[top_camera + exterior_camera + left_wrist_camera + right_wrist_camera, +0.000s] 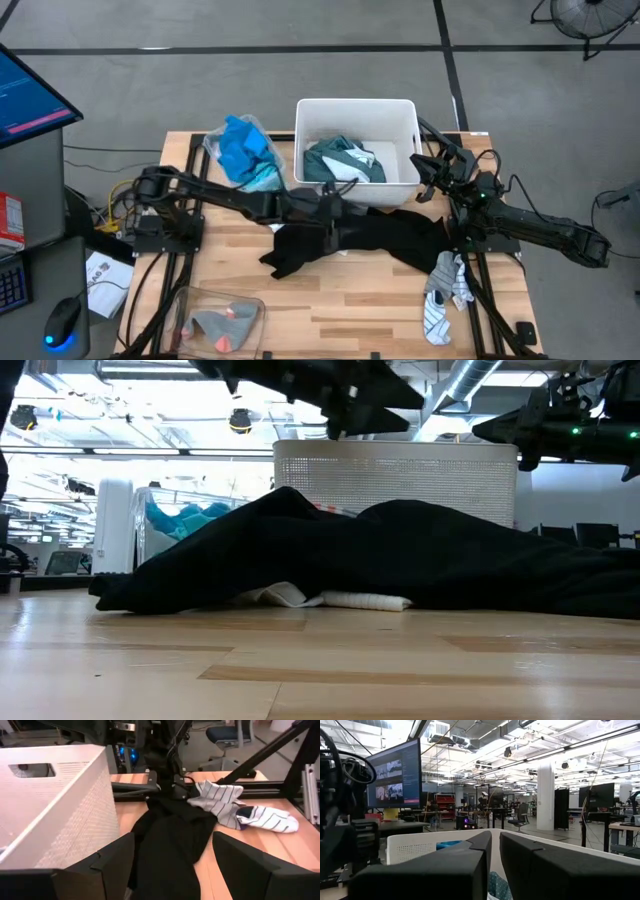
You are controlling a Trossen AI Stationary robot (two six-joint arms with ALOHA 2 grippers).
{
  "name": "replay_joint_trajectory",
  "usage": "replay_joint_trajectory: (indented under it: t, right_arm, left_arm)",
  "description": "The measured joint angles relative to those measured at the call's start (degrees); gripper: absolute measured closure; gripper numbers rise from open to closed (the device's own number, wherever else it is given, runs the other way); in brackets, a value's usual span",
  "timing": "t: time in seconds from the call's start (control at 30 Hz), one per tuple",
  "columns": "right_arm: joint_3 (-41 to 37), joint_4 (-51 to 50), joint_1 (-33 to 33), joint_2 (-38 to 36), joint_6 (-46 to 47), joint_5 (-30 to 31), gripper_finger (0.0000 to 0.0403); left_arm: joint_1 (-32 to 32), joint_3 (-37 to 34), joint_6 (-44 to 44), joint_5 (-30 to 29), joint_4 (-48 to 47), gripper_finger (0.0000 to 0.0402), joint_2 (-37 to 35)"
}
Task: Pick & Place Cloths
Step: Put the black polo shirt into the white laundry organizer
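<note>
The large black garment (385, 232) lies spread on the table in front of the white tub (400, 112); in the low view a white cloth (350, 600) peeks from under it. A teal-green garment (340, 160) lies inside the tub. Striped socks (445, 290) lie at the table's right near side. My left gripper (335, 213) hovers open above the black garment's middle (170, 855), its fingers to either side of the garment and clear of it. My right gripper (428, 172) is shut and empty, held in the air by the tub's right wall.
A clear bin (218, 140) at the table's far left holds bright blue and turquoise cloths (245, 150). Another clear bin (215, 320) at the near left holds grey socks. A monitor and a desk with a mouse stand left of the table. Bare wood shows along the near edge.
</note>
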Motion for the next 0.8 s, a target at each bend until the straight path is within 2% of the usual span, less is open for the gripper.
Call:
replay_joint_trajectory:
  t: [0.13, 0.27, 0.47, 0.53, 0.6, 0.8]
  right_arm:
    - [0.0, 0.0, 0.0, 0.0, 0.0, 0.0, 0.0365]
    - [0.0, 0.0, 0.0, 0.0, 0.0, 0.0, 0.0365]
    - [0.0, 0.0, 0.0, 0.0, 0.0, 0.0, 0.0365]
    - [0.0, 0.0, 0.0, 0.0, 0.0, 0.0, 0.0365]
    - [0.0, 0.0, 0.0, 0.0, 0.0, 0.0, 0.0365]
    - [0.0, 0.0, 0.0, 0.0, 0.0, 0.0, 0.0365]
  left_arm:
    - [-0.1, 2.7, 0.0, -0.6, 0.3, 0.0148, 3.9]
    - [-0.1, 2.8, 0.0, -3.6, -1.7, 0.0148, 6.8]
    - [-0.7, 2.8, 0.0, -5.5, -9.7, 0.0148, 7.8]
    - [-1.2, 2.7, 0.0, -8.5, -11.6, 0.0148, 7.8]
    - [-1.5, 1.8, -0.3, -10.1, -12.7, 0.0148, 7.8]
    - [-2.3, -0.6, -3.5, -9.8, -12.6, 0.0149, 7.8]
